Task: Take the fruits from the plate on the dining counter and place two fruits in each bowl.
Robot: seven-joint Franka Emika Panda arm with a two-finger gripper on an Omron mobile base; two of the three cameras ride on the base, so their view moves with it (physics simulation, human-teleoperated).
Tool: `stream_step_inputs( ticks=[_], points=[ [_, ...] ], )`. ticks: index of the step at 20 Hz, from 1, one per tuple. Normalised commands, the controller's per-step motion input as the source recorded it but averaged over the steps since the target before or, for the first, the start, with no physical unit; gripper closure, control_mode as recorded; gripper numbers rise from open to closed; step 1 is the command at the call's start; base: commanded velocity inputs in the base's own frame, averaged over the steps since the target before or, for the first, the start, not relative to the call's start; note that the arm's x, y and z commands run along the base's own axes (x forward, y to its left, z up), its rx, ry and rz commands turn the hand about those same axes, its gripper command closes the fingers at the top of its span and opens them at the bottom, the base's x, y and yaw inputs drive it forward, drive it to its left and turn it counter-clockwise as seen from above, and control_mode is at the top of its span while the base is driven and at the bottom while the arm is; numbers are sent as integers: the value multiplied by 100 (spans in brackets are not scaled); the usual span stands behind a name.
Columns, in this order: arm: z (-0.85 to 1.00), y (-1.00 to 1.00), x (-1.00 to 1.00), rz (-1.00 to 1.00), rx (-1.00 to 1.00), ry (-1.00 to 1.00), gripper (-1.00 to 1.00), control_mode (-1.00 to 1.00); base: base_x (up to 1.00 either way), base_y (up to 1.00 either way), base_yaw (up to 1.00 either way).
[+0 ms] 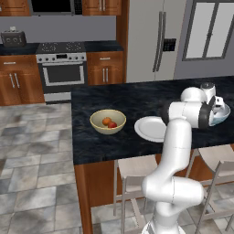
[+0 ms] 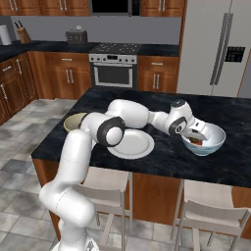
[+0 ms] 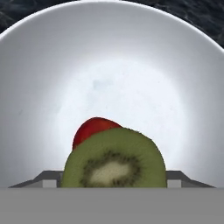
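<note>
Nearly done: my gripper (image 2: 196, 138) hangs low in the white bowl (image 2: 215, 139) at right of frame, pinching the kiwi (image 3: 114, 159) above a red fruit (image 3: 89, 129). Tan bowl (image 1: 97, 126) holds two; plate (image 1: 148, 129) is bare. Only release remains, I judge.

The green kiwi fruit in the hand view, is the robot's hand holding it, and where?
Probably yes: the cut green kiwi half sits right between the hand tips, gripped by its lower sides, over the white round bowl. The contact itself is hidden.
</note>
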Motion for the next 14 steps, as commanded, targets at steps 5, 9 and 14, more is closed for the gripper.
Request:
stream_step_inputs(
  ticks=[5,9,14],
  points=[
    [0,0,0,0,0,0,-100,-100,0,0,0],
    [12,0,0,0,0,0,-100,-100,0,0,0],
    [50,5,0,-1,0,-12,-100,-100,0,0,0]
  ],
)
